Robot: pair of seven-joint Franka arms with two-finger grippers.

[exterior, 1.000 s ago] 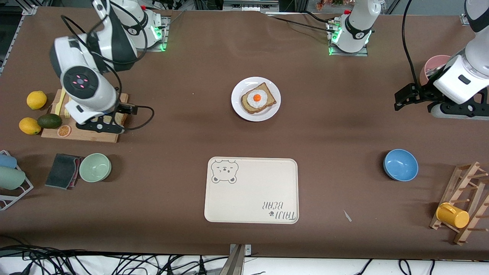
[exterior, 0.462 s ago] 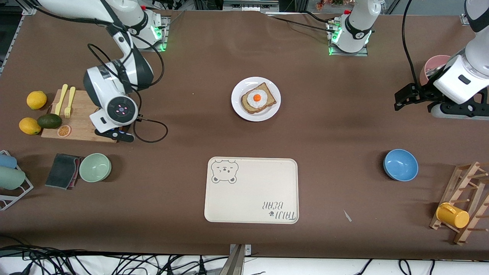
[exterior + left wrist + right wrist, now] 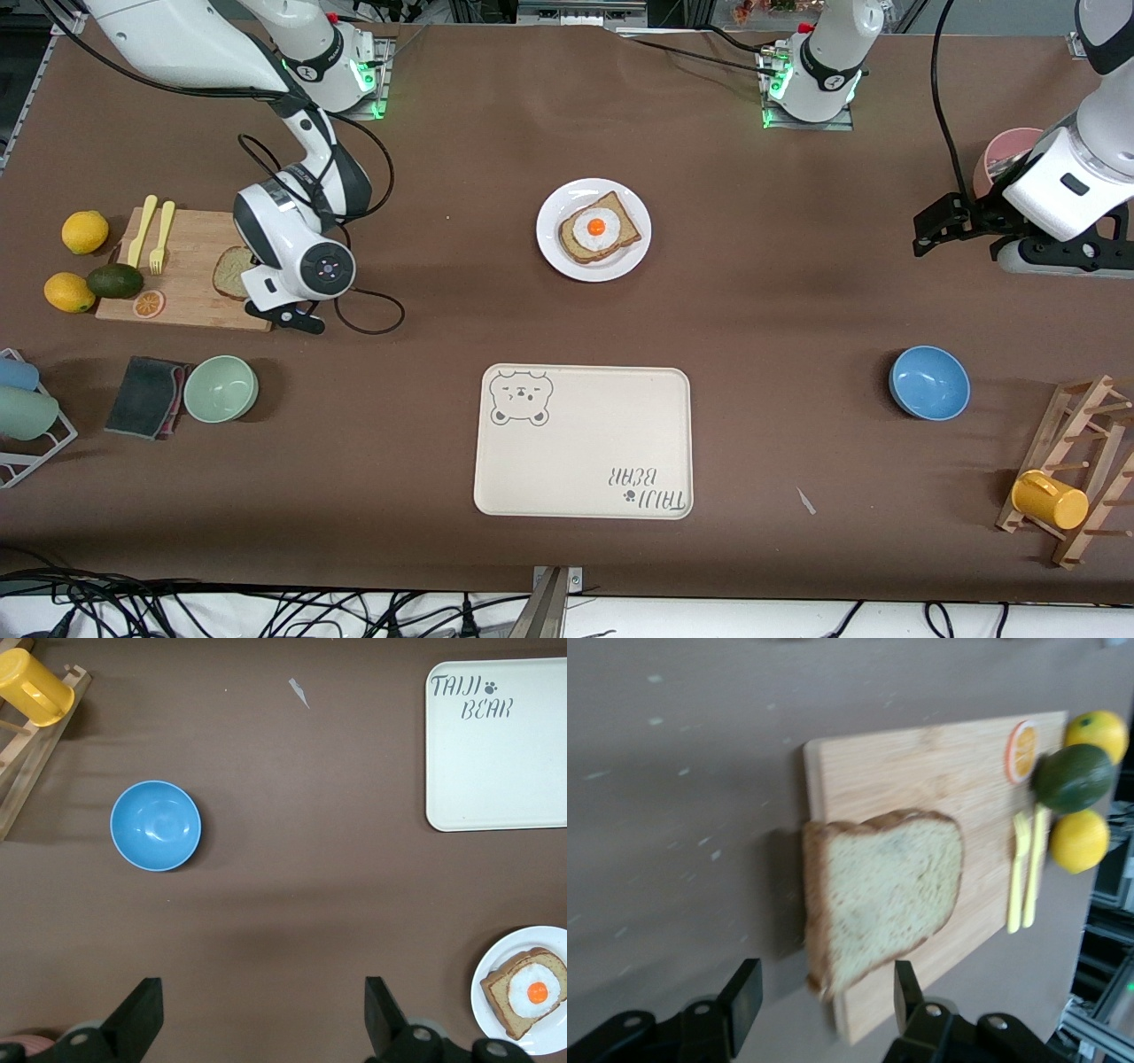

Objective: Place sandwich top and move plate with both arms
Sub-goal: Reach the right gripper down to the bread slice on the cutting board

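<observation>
Counter (image 3: 797, 292) is covered in a matt brown sheet, kinda felt-like. The plate (image 3: 553, 252) is glossy white, ceramic by the look. Cutting board (image 3: 190, 283) is pale wood with visible grain, and the sandwich top (image 3: 890, 890) on it looks porous and speckled with a darker crust. Bear tray (image 3: 585, 443) is smooth cream, low sheen. Arms (image 3: 292, 257) are shiny white plastic, and the blue bowl (image 3: 929, 382) is glossy.

The front camera is looking down from high across the brown table (image 3: 797, 292), taking in everything. The left wrist camera is looking straight down from well above, sharing the round white plate (image 3: 500, 967) (image 3: 554, 252). The right wrist camera is hanging close, somewhat blurred, sharing the wooden cutting board (image 3: 921, 771) (image 3: 190, 266).
</observation>
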